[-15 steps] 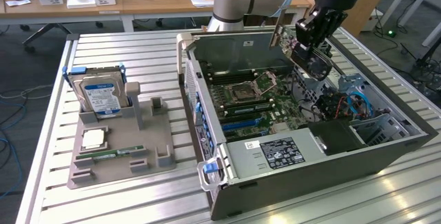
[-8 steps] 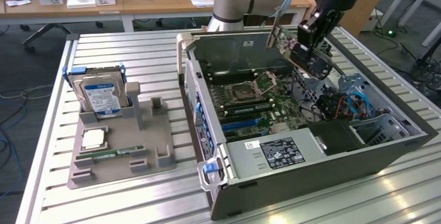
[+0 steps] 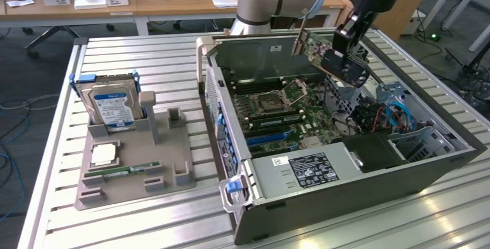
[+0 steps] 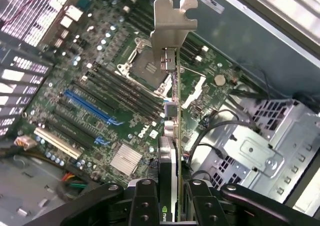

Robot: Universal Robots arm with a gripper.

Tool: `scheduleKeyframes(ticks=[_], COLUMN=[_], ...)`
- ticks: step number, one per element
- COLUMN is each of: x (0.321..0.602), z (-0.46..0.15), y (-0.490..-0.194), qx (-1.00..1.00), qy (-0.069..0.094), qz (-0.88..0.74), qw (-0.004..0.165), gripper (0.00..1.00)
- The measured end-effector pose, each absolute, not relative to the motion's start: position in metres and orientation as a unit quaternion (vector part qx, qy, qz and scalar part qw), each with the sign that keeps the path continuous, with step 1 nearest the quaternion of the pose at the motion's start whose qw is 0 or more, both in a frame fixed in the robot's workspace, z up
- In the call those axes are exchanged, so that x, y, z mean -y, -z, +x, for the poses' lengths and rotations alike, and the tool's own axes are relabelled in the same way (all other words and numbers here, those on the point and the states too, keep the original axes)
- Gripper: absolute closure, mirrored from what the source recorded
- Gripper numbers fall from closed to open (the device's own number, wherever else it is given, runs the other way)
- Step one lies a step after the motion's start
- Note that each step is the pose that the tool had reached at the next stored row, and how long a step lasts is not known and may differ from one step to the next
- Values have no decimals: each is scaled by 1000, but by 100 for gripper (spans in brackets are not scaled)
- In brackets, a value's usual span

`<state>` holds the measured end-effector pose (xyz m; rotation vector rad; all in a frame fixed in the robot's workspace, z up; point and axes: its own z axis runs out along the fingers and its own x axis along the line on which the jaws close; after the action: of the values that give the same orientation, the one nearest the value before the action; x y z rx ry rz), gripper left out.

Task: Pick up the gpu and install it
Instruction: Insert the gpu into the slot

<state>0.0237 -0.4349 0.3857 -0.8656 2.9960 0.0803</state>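
Gpu (image 3: 346,65) hangs tilted in the air over the open computer case (image 3: 368,197), at its far side toward the exterior view's right. The jaws of the gripper (image 3: 348,35) are clamped on it. Pickup looks done. Seating remains, as the card sits well above the motherboard (image 3: 302,111).

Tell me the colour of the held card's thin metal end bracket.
Silver; the thin metal bracket shows best in the wrist view.

1. Bright, even light; soft glare streaks the metal bench (image 3: 413,226) in the exterior view.
2. The interior of the computer case (image 3: 382,197) lies partly in shadow.
3. In the wrist view, the bracket of the gpu (image 4: 171,36) gleams pale.
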Motion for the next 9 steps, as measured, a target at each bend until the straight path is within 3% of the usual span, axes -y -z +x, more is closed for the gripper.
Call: scheduleKeyframes(ticks=[9], x=[435], z=[24], y=[-385], qx=[-937], qy=[-26], qz=[-348], qw=[9], gripper=[73])
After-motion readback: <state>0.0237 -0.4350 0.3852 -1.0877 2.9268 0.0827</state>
